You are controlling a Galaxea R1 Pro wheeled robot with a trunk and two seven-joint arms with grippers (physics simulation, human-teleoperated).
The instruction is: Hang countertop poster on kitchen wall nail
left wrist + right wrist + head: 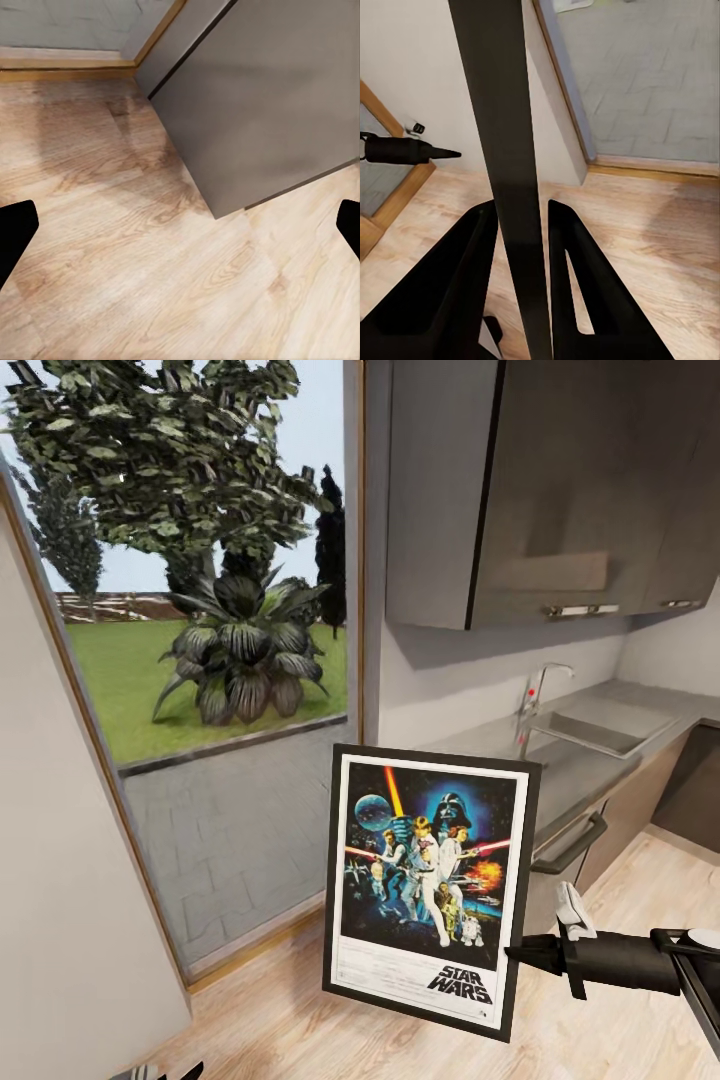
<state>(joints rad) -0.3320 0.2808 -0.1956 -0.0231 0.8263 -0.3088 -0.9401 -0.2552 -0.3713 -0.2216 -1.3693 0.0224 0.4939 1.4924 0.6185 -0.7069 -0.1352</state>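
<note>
The poster (430,885) hangs upright in the air in front of the window, with its Star Wars picture facing the head camera. My right gripper (517,956) is shut on its right frame edge, low down. In the right wrist view the poster (502,150) is an edge-on dark strip between the two fingers (457,292). The kitchen countertop (590,775) runs along the back right with its sink (592,730) and tap (535,698). My left gripper (180,225) hangs open over the wooden floor, holding nothing. The wall nail is out of view.
A tall window (220,660) onto a garden lies behind the poster, with a pale wall panel (60,880) to its left. Dark upper cabinets (540,490) hang over the countertop. A grey panel (255,97) stands close to my left gripper.
</note>
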